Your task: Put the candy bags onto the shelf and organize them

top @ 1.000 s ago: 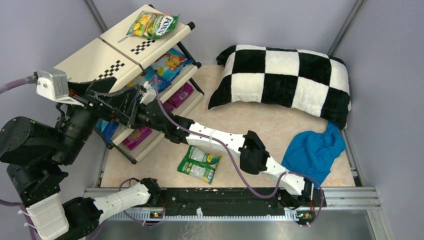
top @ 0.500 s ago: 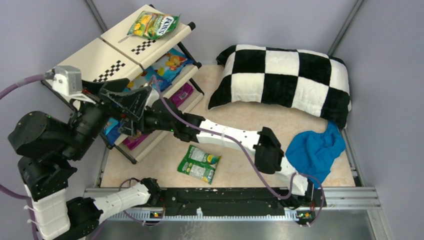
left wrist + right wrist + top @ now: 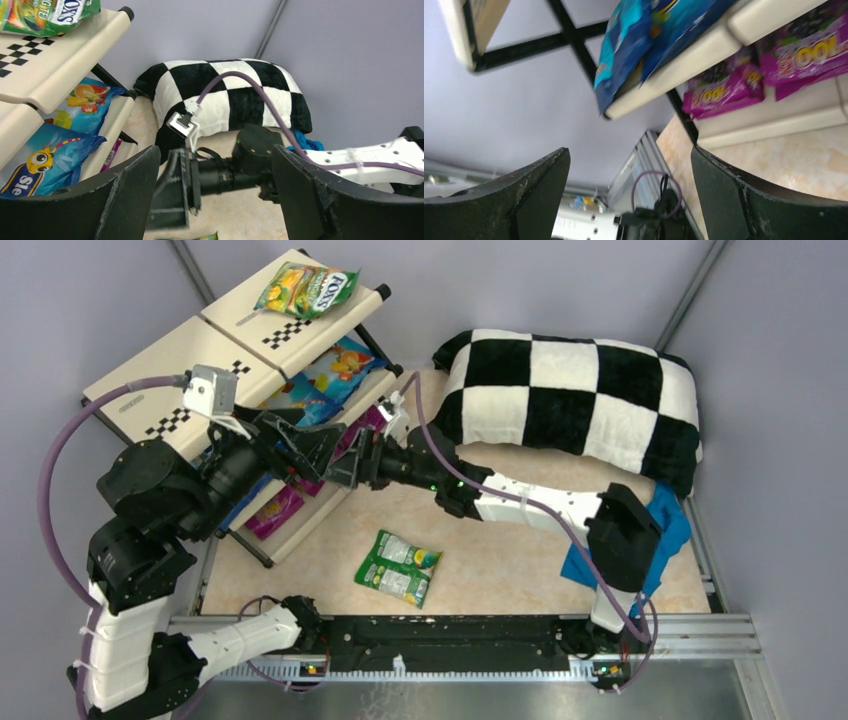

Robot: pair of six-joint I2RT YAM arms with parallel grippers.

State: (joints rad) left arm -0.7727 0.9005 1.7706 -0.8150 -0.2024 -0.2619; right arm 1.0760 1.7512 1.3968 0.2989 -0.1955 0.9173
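Most candy bags sit on the shelf, one green-white bag remains on the table, and the left gripper and right gripper gape empty.

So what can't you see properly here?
- Top view: the left arm and right arm cover much of the shelf's lowest tier, so its magenta bags can't be counted.
- Left wrist view: the FOX'S bag is cut by the top edge; the green-white bag is a sliver at the bottom edge.
- Right wrist view: bag print is blurred.
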